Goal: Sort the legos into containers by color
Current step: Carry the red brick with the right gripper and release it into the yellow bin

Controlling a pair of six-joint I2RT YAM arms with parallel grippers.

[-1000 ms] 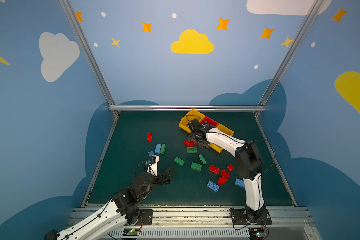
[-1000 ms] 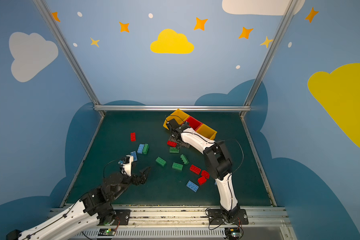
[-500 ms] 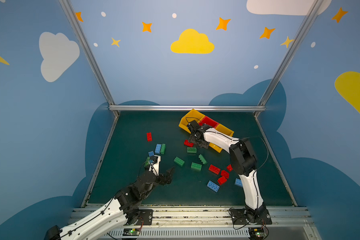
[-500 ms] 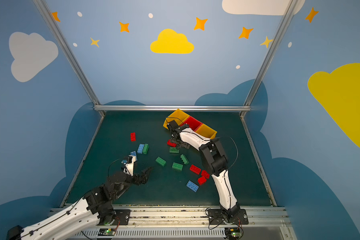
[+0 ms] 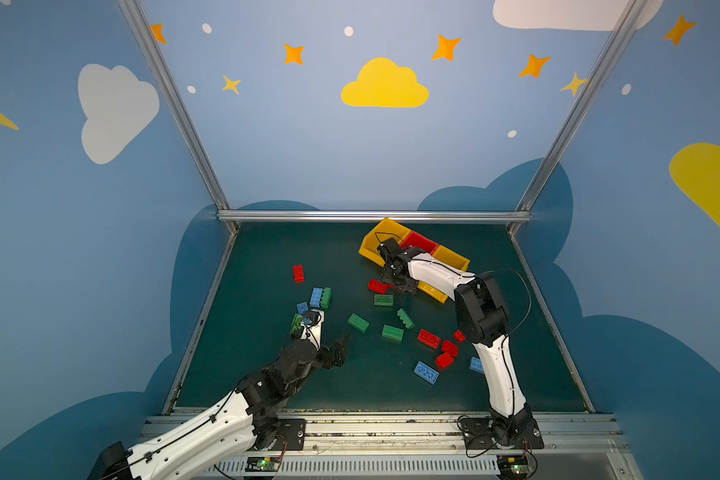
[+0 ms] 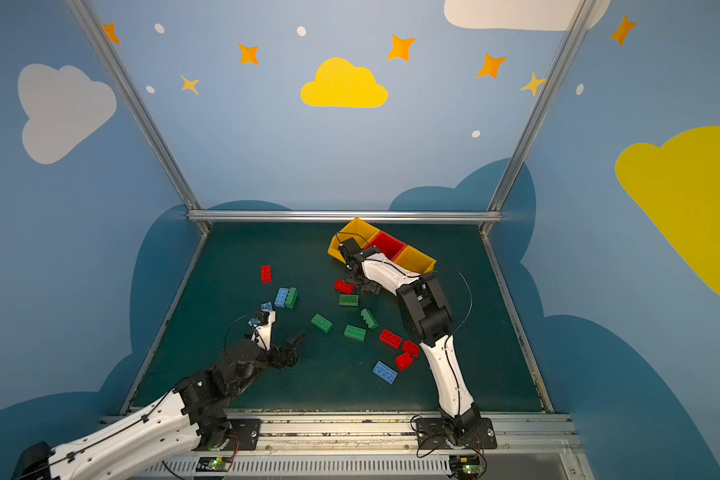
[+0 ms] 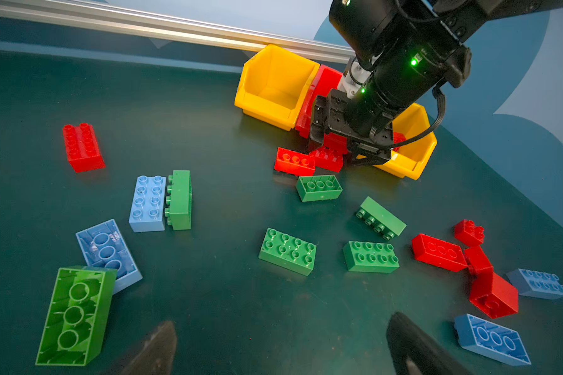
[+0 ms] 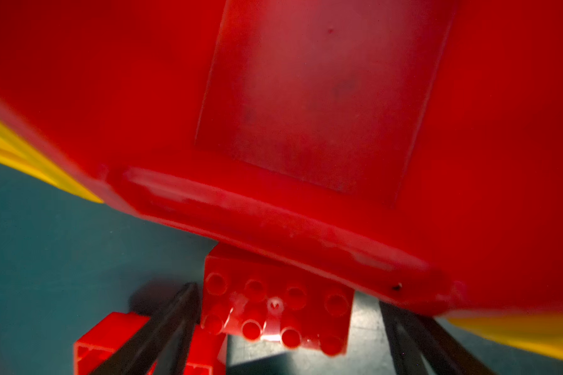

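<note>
**Right tool [image 7: 342, 152] astride a red brick [image 8: 273, 321] at the lip of the red bin [image 8: 306, 97]; left tool [image 7: 281, 328] spread wide and empty.**
The red brick lies studs-up on the bench [image 5: 267, 395], tucked against the red bin's front lip, with a second red brick [image 8: 111, 341] just beside it. The right tool's jaws flank its short ends, one close against it and the other with a gap showing, so it is not yet clamped. The other legos [image 5: 392, 332] lie scattered on the bench, away from the containers [image 5: 385, 232]. The brick looks light, hard and hollow, unlikely to deform or break, but its glossy walls may slip. The best hold is probably across the two long flat sides at mid-length, below the studs. The neighbouring brick and the bin's lip crowd the fingers.
</note>
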